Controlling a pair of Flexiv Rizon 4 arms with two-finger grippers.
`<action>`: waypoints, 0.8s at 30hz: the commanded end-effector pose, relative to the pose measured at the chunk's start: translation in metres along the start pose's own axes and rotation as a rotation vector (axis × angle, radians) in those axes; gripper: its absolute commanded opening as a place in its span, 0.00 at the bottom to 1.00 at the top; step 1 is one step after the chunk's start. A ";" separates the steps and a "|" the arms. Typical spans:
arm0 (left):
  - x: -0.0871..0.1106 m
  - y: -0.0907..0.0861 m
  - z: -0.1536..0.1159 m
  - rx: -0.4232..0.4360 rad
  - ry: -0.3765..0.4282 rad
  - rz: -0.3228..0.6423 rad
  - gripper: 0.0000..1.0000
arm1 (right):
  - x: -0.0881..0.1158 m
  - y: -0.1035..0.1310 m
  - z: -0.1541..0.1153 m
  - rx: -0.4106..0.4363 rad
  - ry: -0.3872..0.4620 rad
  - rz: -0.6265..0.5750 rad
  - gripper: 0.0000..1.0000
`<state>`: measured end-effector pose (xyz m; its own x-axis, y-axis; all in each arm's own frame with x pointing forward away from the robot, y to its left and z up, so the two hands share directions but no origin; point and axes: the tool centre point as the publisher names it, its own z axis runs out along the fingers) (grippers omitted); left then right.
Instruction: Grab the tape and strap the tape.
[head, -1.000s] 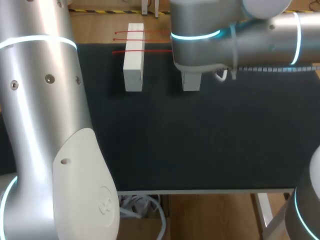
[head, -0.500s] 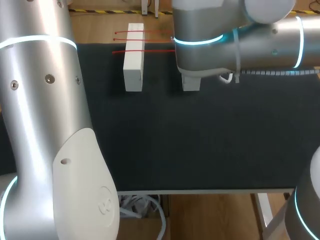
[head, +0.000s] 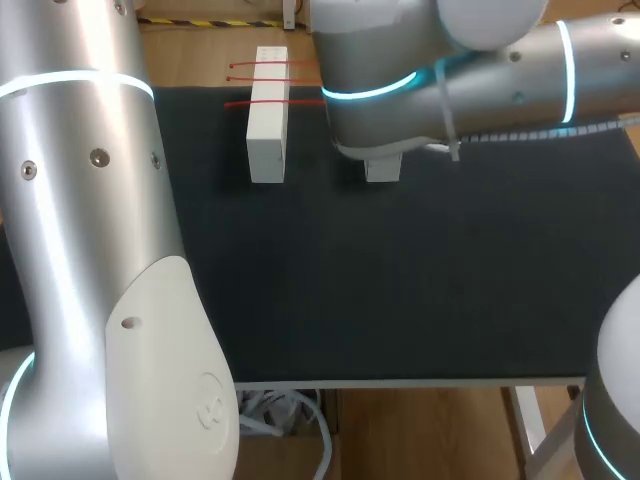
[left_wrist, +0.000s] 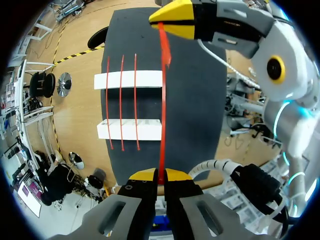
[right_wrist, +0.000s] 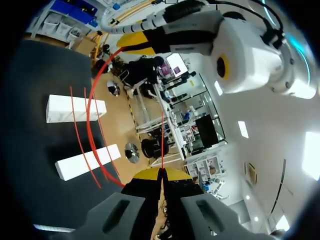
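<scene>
1. Table (head: 420, 290), black-topped, is carrying 2 white blocks (head: 267, 125) side by side with a gap between them.
2. Right arm (head: 450, 70) is sliding across toward the left arm (head: 90, 250). Over the last second its wrist has crept over the gap and is now hiding most of the block on its side. The left arm is keeping still.
3. Both blocks are bearing 3 laid strips (left_wrist: 121, 107), red and parallel.
4. Tape (left_wrist: 161, 110), a 4th red strip, is hanging between the grippers, running past the blocks' ends just beside the laid strips.
5. Left gripper (left_wrist: 160, 174) is clamping 1 end and the right gripper (right_wrist: 161, 174) is pinching the other.
6. That sideways shift is probably lining the tape up as the next strap, which is not yet resting on the blocks.
</scene>
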<state>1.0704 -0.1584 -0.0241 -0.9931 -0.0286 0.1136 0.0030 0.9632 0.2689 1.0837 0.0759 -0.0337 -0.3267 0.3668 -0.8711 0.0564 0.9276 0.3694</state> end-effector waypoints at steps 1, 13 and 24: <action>-0.006 -0.004 -0.006 -0.014 0.408 -0.002 0.00 | 0.003 0.011 0.001 0.047 0.003 -0.032 0.00; -0.006 -0.004 -0.006 -0.014 0.408 -0.002 0.00 | 0.002 0.030 0.004 0.035 -0.014 -0.053 0.00; -0.006 -0.004 -0.006 -0.014 0.408 -0.002 0.00 | 0.009 0.052 0.007 0.024 -0.014 -0.083 0.00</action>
<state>1.0704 -0.1584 -0.0241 -0.9931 -0.0286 0.1136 0.0030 0.9632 0.2689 1.0897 0.1203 -0.0282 -0.3124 0.2920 -0.9039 0.0303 0.9542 0.2978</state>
